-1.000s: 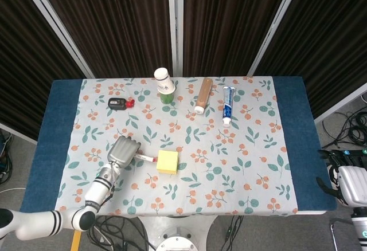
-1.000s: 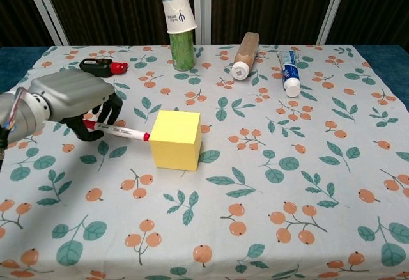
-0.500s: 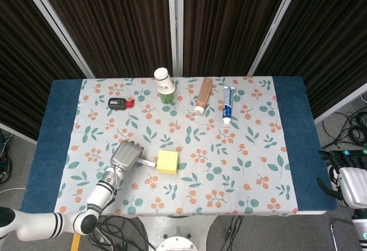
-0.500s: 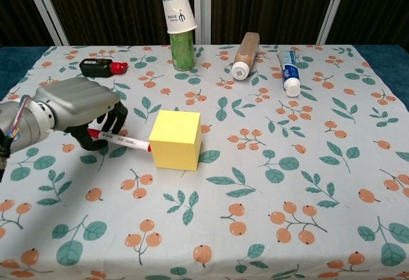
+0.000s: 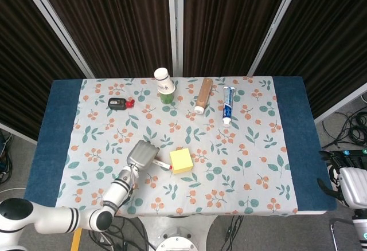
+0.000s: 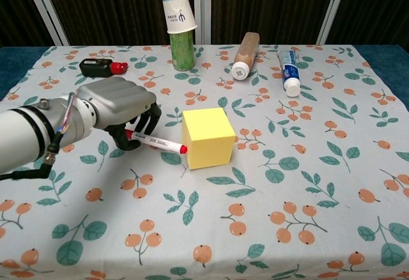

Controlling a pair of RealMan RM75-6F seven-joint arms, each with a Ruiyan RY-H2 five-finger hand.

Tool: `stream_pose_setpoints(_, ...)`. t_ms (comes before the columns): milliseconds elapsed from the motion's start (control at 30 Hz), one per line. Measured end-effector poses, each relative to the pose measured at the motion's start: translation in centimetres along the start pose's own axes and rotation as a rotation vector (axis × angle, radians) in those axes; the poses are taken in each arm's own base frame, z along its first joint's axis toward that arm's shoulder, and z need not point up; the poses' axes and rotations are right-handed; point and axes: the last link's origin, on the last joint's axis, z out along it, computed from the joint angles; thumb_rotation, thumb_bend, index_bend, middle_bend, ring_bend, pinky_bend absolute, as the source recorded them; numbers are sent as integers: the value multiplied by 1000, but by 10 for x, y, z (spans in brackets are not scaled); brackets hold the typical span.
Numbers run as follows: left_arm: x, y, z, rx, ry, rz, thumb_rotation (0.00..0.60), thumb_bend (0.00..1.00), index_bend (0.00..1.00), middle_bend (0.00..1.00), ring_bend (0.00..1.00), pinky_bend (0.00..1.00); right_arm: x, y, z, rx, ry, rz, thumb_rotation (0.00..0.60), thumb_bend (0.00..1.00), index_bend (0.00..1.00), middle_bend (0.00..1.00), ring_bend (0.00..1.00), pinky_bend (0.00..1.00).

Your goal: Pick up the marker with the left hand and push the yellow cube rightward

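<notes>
Left robot hand (image 6: 118,110) clamped on marker (image 6: 156,142), tip touching yellow cube (image 6: 206,137) at frame centre; cup-capped can (image 6: 181,31), bottle (image 6: 245,53), toothpaste tube (image 6: 289,71) along the bench's (image 6: 307,184) top edge, well apart.

left hand (image 6: 118,110) low over table, fingers (image 6: 146,121) curled | right hand (image 5: 351,183) at table's right edge

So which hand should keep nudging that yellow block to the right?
The left hand, probably. It grips the marker, whose red tip sits against the yellow cube. The right hand hangs off the table's right edge, far from it.
</notes>
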Motion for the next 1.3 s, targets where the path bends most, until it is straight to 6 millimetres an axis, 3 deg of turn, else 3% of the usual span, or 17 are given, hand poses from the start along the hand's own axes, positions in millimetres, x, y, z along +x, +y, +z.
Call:
stream_pose_setpoints(600, 24, 23, 34, 9, 56, -3, 600, 413, 640, 641, 460, 567, 1, 1, 1, -10, -3, -2, 600, 207, 191, 307, 142, 196)
stream_pose_setpoints(767, 25, 20, 36, 18, 62, 6, 600, 413, 639, 640, 460, 567, 2, 1, 1, -12, -1, -2, 600, 206, 191, 306, 142, 196)
stream_pose_setpoints(1000, 19, -15, 23, 77, 70, 19, 600, 414, 634, 636, 460, 568, 2, 0, 1, -2, 0, -2, 600, 206, 189, 307, 142, 196)
stream_pose_setpoints(1300, -2, -94, -12, 234, 78, -56, 600, 414, 624, 628, 460, 567, 3, -2, 2, 6, 4, -4, 600, 206, 189, 306, 142, 196)
